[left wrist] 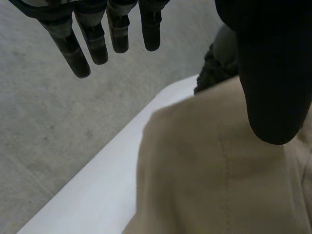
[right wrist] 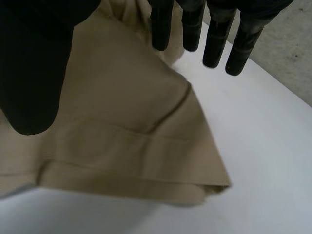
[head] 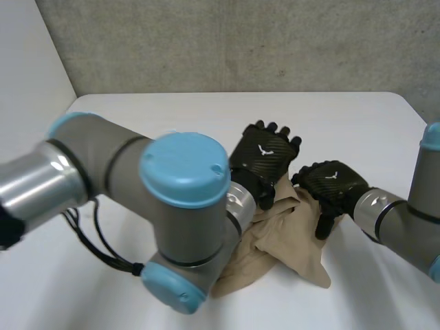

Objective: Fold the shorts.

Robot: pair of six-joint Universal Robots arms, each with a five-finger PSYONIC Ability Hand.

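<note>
The tan shorts (head: 292,240) lie crumpled on the white table (head: 172,117), near its middle front. My left hand (head: 265,157) hovers at the shorts' far edge, fingers straight and open. In the left wrist view its fingers (left wrist: 92,44) reach out past the cloth (left wrist: 209,170) and the thumb hangs just over it, holding nothing. My right hand (head: 331,182) is at the shorts' right side, also open. In the right wrist view a hemmed leg of the shorts (right wrist: 126,122) lies flat under the palm, the straight fingers (right wrist: 192,24) above its edge.
My left arm's elbow (head: 182,206) stands large in the foreground and hides the shorts' left part. A concrete wall (head: 240,41) rises behind the table's far edge. Bare table (right wrist: 263,146) lies right of the shorts. The grey wall stands beyond the table's edge (left wrist: 97,190).
</note>
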